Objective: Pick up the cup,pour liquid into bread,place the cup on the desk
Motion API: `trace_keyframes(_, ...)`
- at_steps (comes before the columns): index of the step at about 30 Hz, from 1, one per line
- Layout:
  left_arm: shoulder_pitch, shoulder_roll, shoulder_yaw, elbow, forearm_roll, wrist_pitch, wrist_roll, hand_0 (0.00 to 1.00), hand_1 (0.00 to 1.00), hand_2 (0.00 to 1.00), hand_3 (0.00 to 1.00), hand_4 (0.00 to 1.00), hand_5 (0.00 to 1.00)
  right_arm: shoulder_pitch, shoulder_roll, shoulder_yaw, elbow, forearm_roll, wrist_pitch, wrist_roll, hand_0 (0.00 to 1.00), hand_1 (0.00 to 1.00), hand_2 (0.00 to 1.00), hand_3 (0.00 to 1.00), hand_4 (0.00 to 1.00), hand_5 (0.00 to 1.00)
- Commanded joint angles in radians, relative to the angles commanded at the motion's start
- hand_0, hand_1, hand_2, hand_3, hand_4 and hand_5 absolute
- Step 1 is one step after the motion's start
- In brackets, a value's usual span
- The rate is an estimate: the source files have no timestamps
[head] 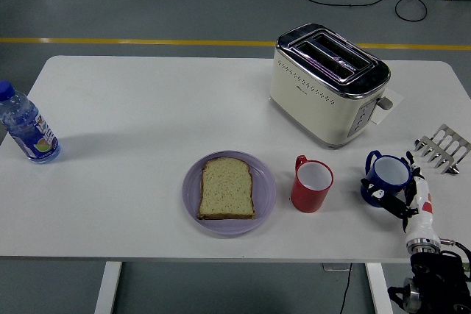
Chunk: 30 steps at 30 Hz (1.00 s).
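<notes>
At lower right, the right hand (401,198) grips the blue cup (388,175), apparently just above the table (132,108). Pouring onto the bread slice (227,188) at centre, then setting down, remain.

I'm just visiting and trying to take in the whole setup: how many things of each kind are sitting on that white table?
Cups: 2, a red cup and a blue cup in the right hand
Plates: 1, purple plate
Bread slices: 1, bread
Toasters: 1, toaster
Bottles: 1, bottle
Metal racks: 1, rack
Total: 7
</notes>
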Motion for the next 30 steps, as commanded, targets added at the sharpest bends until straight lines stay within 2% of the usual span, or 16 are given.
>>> trace_keyframes(1,0.000,0.000,0.000,0.000,-0.001,0.000,0.000,0.646,0.611,0.590,0.527,0.302,0.755,0.004,0.001,-0.005,-0.005,0.014,-0.009,0.015,0.772,0.688,0.765,0.879,0.958,0.071)
trace_keyframes(2,0.000,0.000,-0.001,0.000,-0.002,0.000,0.000,0.647,0.612,0.591,0.527,0.304,0.759,0.007,0.001,-0.008,-0.008,0.022,-0.013,0.023,0.622,0.588,0.646,0.786,0.927,0.038)
trace_keyframes(7,-0.001,0.000,-0.001,0.000,-0.002,-0.001,0.000,0.647,0.612,0.591,0.527,0.304,0.759,0.017,0.002,-0.012,-0.024,0.055,-0.026,0.047,0.622,0.588,0.646,0.786,0.927,0.038)
trace_keyframes(8,-0.001,0.000,-0.002,0.000,-0.003,-0.001,0.000,0.646,0.612,0.590,0.527,0.304,0.764,0.018,0.002,-0.012,-0.027,0.058,-0.025,0.047,0.567,0.554,0.611,0.741,0.903,0.021)
trace_keyframes(13,-0.002,0.000,-0.001,0.000,-0.003,-0.001,0.000,0.646,0.612,0.590,0.527,0.304,0.764,0.024,0.003,-0.017,-0.042,0.078,-0.022,0.051,0.567,0.554,0.611,0.741,0.903,0.021)
trace_keyframes(14,-0.002,0.000,-0.001,0.000,-0.003,-0.001,0.000,0.647,0.612,0.591,0.526,0.301,0.763,0.025,0.003,-0.018,-0.044,0.082,-0.021,0.053,0.528,0.531,0.586,0.719,0.881,0.002)
trace_keyframes(25,-0.001,-0.001,-0.001,-0.001,-0.004,-0.001,0.001,0.645,0.613,0.591,0.526,0.297,0.761,0.030,0.003,-0.019,-0.048,0.100,-0.030,0.070,0.505,0.518,0.575,0.703,0.863,0.002)
trace_keyframes(26,-0.001,0.000,-0.002,-0.001,-0.003,-0.001,0.001,0.645,0.612,0.591,0.526,0.296,0.763,0.029,0.001,-0.019,-0.044,0.101,-0.036,0.071,0.452,0.468,0.562,0.576,0.781,0.002)
trace_keyframes(30,-0.002,0.001,-0.007,-0.001,-0.001,-0.002,0.001,0.645,0.612,0.591,0.526,0.296,0.763,0.026,-0.008,-0.018,-0.011,0.095,-0.057,0.069,0.452,0.468,0.562,0.576,0.781,0.002)
